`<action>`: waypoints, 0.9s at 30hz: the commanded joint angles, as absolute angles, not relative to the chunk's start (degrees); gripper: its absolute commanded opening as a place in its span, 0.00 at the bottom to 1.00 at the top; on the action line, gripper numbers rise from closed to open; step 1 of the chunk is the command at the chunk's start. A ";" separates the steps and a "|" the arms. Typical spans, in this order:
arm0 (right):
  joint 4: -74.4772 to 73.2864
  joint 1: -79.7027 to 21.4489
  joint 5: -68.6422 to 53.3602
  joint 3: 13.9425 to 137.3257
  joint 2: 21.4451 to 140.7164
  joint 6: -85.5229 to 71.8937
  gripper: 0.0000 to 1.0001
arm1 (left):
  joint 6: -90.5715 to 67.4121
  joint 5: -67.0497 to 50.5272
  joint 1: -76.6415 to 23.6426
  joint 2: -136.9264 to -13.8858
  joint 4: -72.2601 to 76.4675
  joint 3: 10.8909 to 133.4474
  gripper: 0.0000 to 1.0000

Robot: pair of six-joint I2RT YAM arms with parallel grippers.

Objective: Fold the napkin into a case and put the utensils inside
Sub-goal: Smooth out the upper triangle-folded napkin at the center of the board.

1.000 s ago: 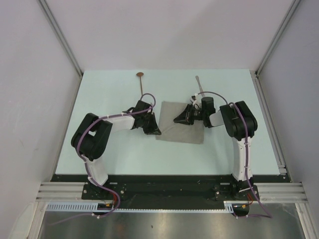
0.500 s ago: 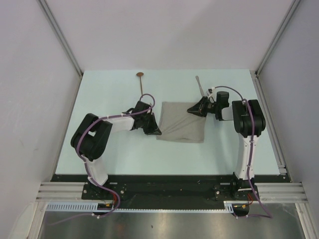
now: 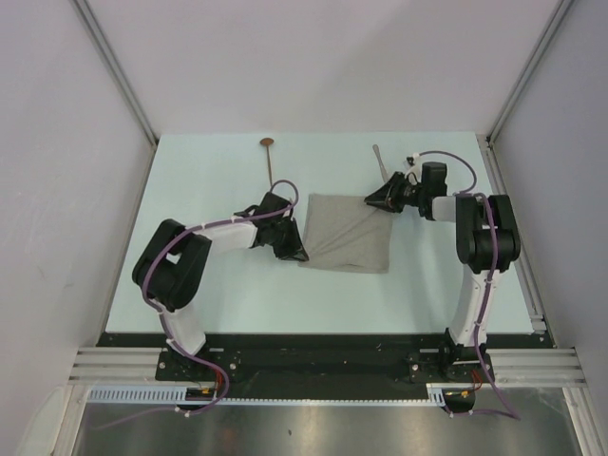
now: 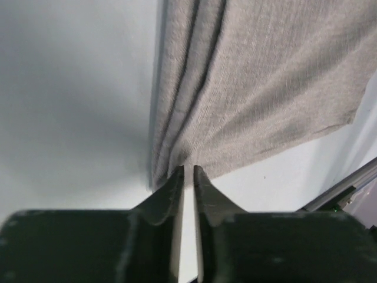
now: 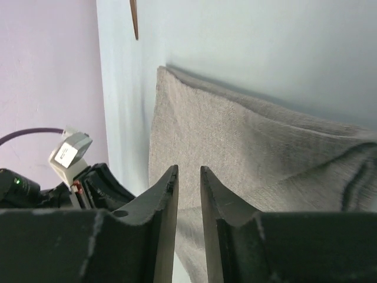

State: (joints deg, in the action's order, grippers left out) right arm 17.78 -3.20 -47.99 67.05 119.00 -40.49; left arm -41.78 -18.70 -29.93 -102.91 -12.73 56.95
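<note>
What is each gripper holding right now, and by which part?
The left gripper: tips at the napkin's bunched near left corner, barely parted; a pinch cannot be told. The right gripper: jaws apart over the far right corner, holding nothing.

A robotics lab test cell: a pale green flat tabletop is boxed in by plain lavender-grey wall panels set in bare aluminium corner posts at the upper left and upper right of the overhead view. Along the bottom, a black-and-white jointed robot arm and its twin, trailing purple cables, stand on a black base plate beside slotted aluminium rails
</note>
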 commanded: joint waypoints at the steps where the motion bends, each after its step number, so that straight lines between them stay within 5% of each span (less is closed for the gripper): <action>1: 14.59 -0.88 -46.93 67.59 116.46 -37.27 0.27 | -39.11 -18.11 -30.50 -98.70 -17.93 63.80 0.20; 6: 10.64 -0.53 -45.01 66.54 114.44 -36.12 0.28 | -37.80 -17.06 -30.06 -105.44 -19.51 74.32 0.26; 15: -2.35 -7.29 -39.30 60.12 104.08 -30.07 0.26 | -35.60 -18.28 -27.69 -122.68 -21.62 93.23 0.21; 22: -13.60 -15.37 -28.41 55.46 96.96 -23.31 0.20 | -36.74 -15.47 -24.88 -126.30 -21.96 93.69 0.14; 27: -23.17 -21.70 -15.84 60.00 95.80 -18.29 0.48 | -38.05 -13.62 -23.64 -125.33 -22.84 89.83 0.13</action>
